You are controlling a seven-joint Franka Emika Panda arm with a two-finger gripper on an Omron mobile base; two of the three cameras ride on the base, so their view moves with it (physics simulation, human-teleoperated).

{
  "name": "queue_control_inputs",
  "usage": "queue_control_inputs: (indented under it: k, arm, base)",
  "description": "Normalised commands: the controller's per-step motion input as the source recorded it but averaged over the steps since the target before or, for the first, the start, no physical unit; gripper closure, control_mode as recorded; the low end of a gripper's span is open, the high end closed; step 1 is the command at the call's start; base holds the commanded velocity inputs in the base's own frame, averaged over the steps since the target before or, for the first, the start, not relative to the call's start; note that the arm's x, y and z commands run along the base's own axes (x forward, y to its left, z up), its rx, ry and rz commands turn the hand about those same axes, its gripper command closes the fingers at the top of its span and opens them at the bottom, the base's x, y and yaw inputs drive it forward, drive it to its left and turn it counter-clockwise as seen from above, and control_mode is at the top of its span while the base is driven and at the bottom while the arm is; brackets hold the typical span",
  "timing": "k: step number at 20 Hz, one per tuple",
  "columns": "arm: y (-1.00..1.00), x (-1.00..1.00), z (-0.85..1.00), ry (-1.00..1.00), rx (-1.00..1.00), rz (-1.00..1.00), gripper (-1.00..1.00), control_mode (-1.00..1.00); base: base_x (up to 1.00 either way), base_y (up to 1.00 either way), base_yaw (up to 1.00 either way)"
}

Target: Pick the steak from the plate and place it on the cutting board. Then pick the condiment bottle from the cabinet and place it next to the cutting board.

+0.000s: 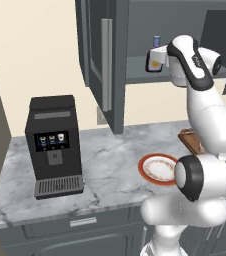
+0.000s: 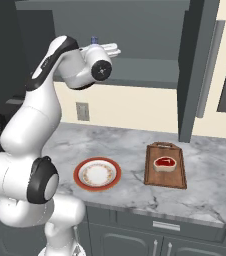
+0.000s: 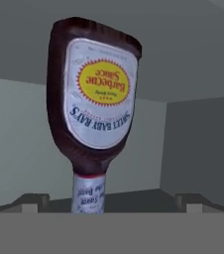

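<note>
gripper (image 3: 106, 201) around one condiment bottle (image 3: 95, 94)

I am working in a home kitchen. A grey-veined marble counter (image 1: 105, 165) runs along a cream wall, with grey drawers (image 2: 165, 240) beneath the counter and a dark grey cabinet (image 1: 107, 60) hung above it. On the counter stand a black coffee machine (image 1: 55, 145), a plate (image 2: 97, 174) and a cutting board (image 2: 165, 165) bearing a steak (image 2: 165, 163).
</note>
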Motion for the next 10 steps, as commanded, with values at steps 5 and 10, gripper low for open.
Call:
queue_control_inputs:
  k: [5,10]
  arm:
    - [0.00,0.11,0.00,0.00,0.02,-0.02,-1.00,-1.00]
    - [0.00,0.14,0.00,0.00,0.04,-0.03,-1.00,-1.00]
  base:
    - [0.00,0.00,0.00]
    - [0.00,0.00,0.00]
